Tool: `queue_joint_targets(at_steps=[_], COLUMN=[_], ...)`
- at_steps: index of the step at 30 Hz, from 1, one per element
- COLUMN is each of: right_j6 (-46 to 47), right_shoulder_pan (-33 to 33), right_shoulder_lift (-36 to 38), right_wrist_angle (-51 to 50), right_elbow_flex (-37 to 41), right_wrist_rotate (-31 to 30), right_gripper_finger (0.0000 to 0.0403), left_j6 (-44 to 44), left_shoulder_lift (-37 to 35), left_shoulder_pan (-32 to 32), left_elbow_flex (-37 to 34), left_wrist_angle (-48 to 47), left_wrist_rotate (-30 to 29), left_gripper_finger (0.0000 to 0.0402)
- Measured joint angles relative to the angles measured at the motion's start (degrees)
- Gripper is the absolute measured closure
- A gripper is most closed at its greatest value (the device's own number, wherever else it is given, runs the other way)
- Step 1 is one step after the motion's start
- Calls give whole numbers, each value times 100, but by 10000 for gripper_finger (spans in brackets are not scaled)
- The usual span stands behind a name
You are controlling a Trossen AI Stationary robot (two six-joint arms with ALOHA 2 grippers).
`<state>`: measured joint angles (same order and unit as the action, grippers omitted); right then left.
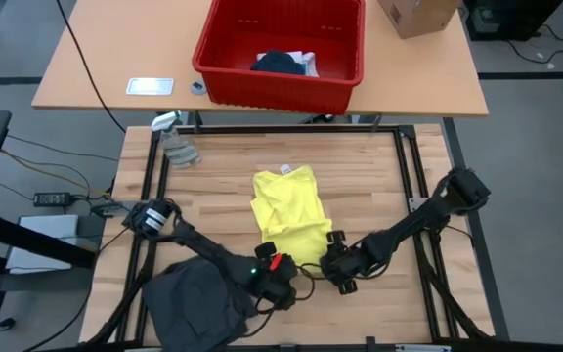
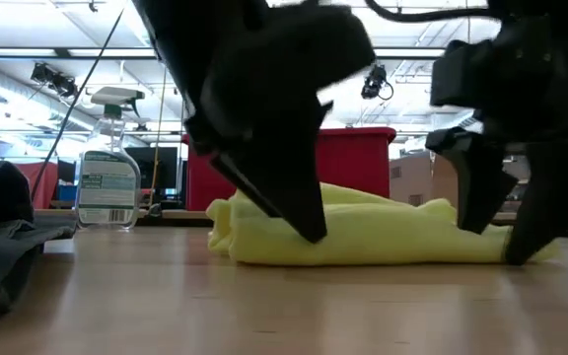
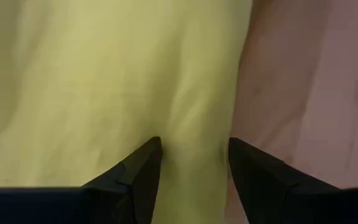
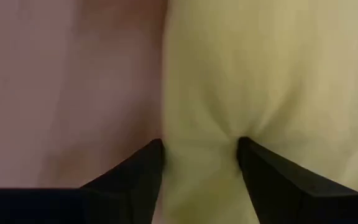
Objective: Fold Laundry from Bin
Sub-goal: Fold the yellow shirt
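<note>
On the wooden worktop (image 1: 360, 166), we have both grippers down at the near end of the yellow garment (image 1: 289, 210), which lies folded in a long bundle near the middle of the boards. Our left gripper (image 1: 283, 281) sits at the bundle's near left corner and our right gripper (image 1: 337, 270) at its near right corner, the two close together. In the left wrist view the jaws stand partly apart with a strip of yellow cloth (image 3: 104, 81) between the dark fingers (image 3: 143, 168); in the right wrist view the jaws are likewise partly apart, and the cloth (image 4: 260, 74) puckers between the fingers (image 4: 263, 168). Whether either pair actually pinches the fabric we cannot tell. From table height the bundle (image 2: 383, 237) rests flat on the worktop.

The dark grey garment (image 1: 198, 303) lies heaped at the near left corner, under our left arm. The red bin (image 1: 225, 44) stands on the farther table, with dark and white laundry (image 1: 283, 63) still inside. A spray bottle (image 1: 177, 142) stands near the worktop's far left corner, and a cardboard box (image 1: 416, 14) sits beside the bin.
</note>
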<state>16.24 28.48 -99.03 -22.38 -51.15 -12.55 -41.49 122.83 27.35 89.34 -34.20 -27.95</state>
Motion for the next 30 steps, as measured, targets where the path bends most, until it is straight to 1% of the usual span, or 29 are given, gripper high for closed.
queue_joint_targets(at_steps=[2,4,6,7,8,9,10,12,15,17,20,22,24,26,30], right_j6=[166,250,256,269,277,276,310,472,512,470,153,-233,-561,-875,-1338], right_shoulder_pan=[-10,0,33,58,80,107,118,123,42,-110,-565,-1009,-1537,-2057,-2931], right_shoulder_lift=[-182,-258,-212,-110,9,140,329,802,1552,2009,2517,2616,2581,2404,1889], right_wrist_angle=[48,43,39,33,6,-34,-76,-119,-139,-186,-299,-412,-410,-384,-332], right_elbow_flex=[-26,-27,-18,-17,-3,12,22,-14,-26,-29,-33,-31,-31,-33,-31], right_wrist_rotate=[-51,-51,-5,134,391,685,1010,1437,1819,1875,1562,1414,1436,1546,1666], right_gripper_finger=[202,239,293,326,359,379,385,383,391,392,392,392,392,392,392], left_j6=[-131,-247,-335,-346,-354,-342,-341,-341,-315,-272,-268,-344,-491,-558,-559], left_shoulder_lift=[0,0,2,2,2,2,2,-38,-105,-117,-118,-120,-118,-128,-118], left_shoulder_pan=[-65,-110,-157,-161,-163,-163,-139,-62,10,-19,-193,-394,-670,-1036,-1752], left_elbow_flex=[-127,-149,-70,-10,69,170,305,653,1382,1925,2567,2805,2961,2924,2435], left_wrist_angle=[225,281,281,293,301,319,281,61,-663,-1359,-2461,-3060,-3643,-3943,-3895], left_wrist_rotate=[110,311,663,878,1119,1341,1546,1646,1642,1586,1233,828,494,429,589], left_gripper_finger=[223,254,304,335,366,381,385,385,386,386,387,387,387,387,388])
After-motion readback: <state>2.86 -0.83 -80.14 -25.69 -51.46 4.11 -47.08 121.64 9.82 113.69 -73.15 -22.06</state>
